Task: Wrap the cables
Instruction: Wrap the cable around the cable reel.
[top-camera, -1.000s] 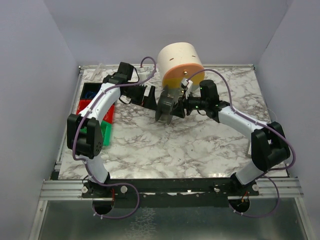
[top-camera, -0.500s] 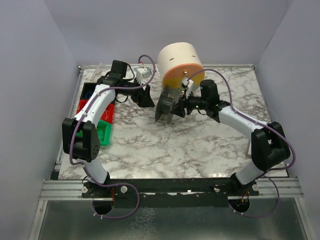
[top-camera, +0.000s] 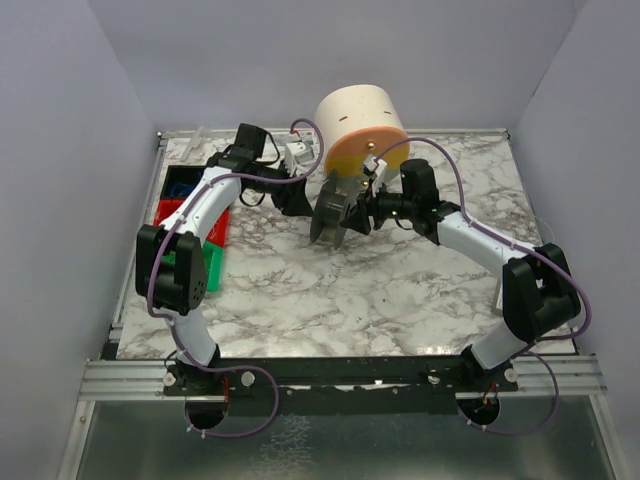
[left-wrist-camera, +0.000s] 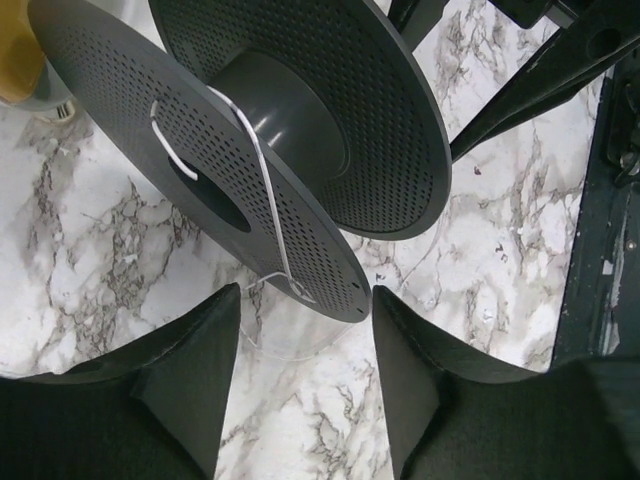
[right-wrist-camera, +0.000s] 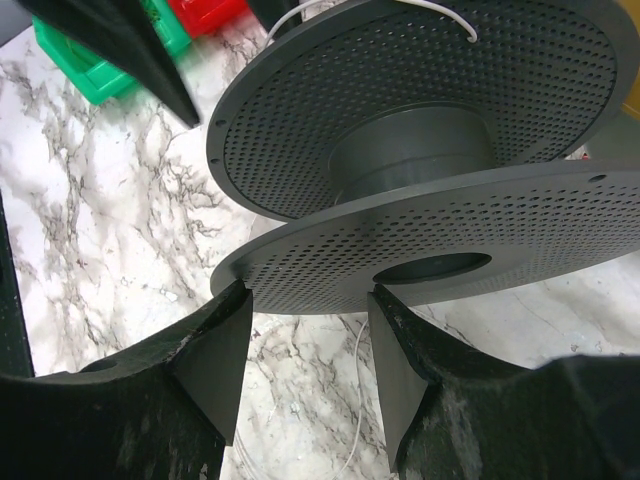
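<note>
A dark grey perforated spool (top-camera: 328, 218) stands tilted on the marble, mid-table. A thin white cable (left-wrist-camera: 262, 170) runs from a hole in its near flange (left-wrist-camera: 130, 130) across the face to the rim, and a hair-thin pale loop (left-wrist-camera: 300, 352) hangs below. More of this cable (right-wrist-camera: 357, 400) lies on the marble under the spool (right-wrist-camera: 420, 150). My left gripper (left-wrist-camera: 305, 292) is open, its fingers either side of the flange rim and the loop, clamping nothing. My right gripper (right-wrist-camera: 303, 292) is part open at the other flange's edge, both tips touching it.
A cream cylinder with an orange face (top-camera: 360, 125) stands just behind the spool. Red, green and blue bins (top-camera: 205, 240) sit along the left edge, and the green bin (right-wrist-camera: 90, 60) shows in the right wrist view. Purple arm cords arc over the back.
My left gripper's fingers have come closer together. The left arm swung out leftward and came back beside the spool. The right arm and the spool have not moved.
</note>
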